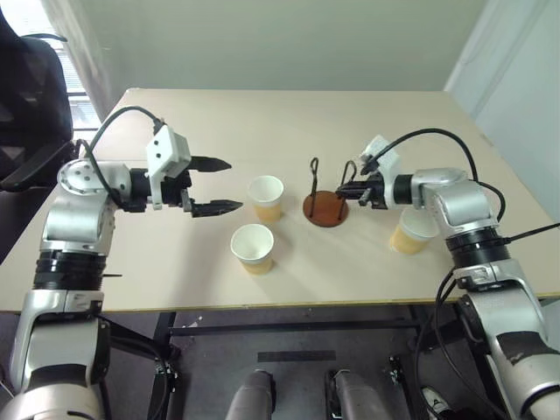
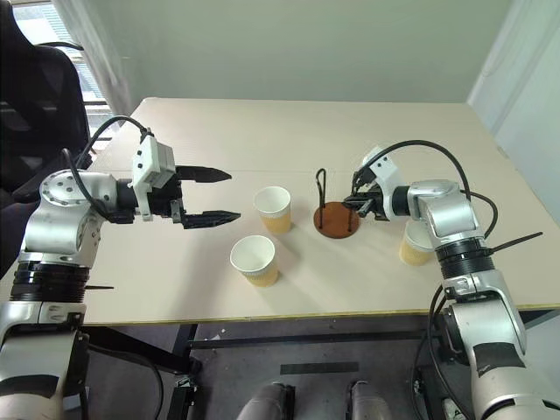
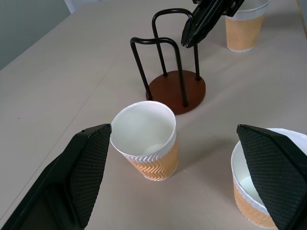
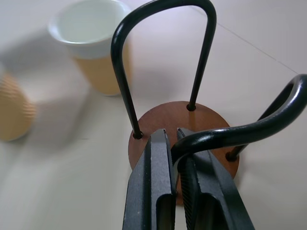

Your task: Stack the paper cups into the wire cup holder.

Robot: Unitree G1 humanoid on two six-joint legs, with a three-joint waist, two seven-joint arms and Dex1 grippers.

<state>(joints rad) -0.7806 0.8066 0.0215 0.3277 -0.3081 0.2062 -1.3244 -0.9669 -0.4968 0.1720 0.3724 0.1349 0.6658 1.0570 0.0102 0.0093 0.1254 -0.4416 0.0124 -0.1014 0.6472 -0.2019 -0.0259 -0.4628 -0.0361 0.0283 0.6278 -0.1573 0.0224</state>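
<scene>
The wire cup holder (image 1: 325,208) stands mid-table, a reddish-brown disc with black wire loops. My right gripper (image 1: 345,192) is shut on one of its loops, and the wire passes between the fingers (image 4: 158,163). Two tan paper cups stand upright left of the holder, one farther back (image 1: 265,197) and one nearer the front edge (image 1: 252,248). A third cup (image 1: 413,233) stands right of the holder, partly hidden under my right forearm. My left gripper (image 1: 234,185) is open and empty, level with and left of the two cups (image 3: 146,141).
The beige table (image 1: 175,280) has free room at the back and far left. A black chair (image 1: 26,96) stands beyond the table's left edge. Cables loop above both wrists.
</scene>
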